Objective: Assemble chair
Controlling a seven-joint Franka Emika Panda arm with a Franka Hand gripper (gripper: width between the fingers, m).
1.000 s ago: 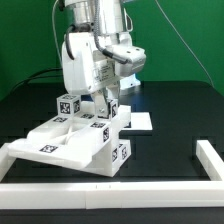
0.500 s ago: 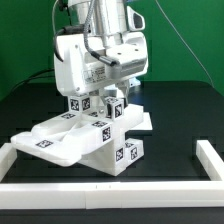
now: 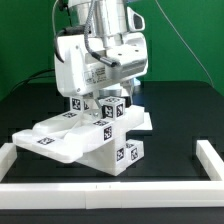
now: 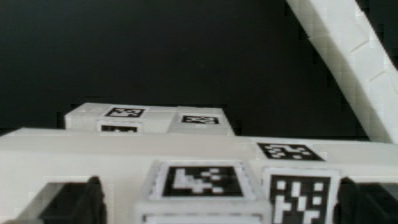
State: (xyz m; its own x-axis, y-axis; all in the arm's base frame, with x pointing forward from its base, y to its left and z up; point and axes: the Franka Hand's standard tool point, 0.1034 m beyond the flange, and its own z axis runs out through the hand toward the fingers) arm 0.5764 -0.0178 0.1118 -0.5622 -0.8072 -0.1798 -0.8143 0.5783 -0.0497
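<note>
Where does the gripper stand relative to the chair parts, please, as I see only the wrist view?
Observer: The gripper is low over the top of the joined chair parts, among the tagged cubes; its jaws are open.
Operator: How do the parts lie on the table?
Observer: Their flat slab reaches toward the exterior view's left, and a white border rail runs across in front of them.

black table (image 3: pixel 180 110) | white border rails (image 3: pixel 212 160) front and right | green backdrop (image 3: pixel 185 40)
</note>
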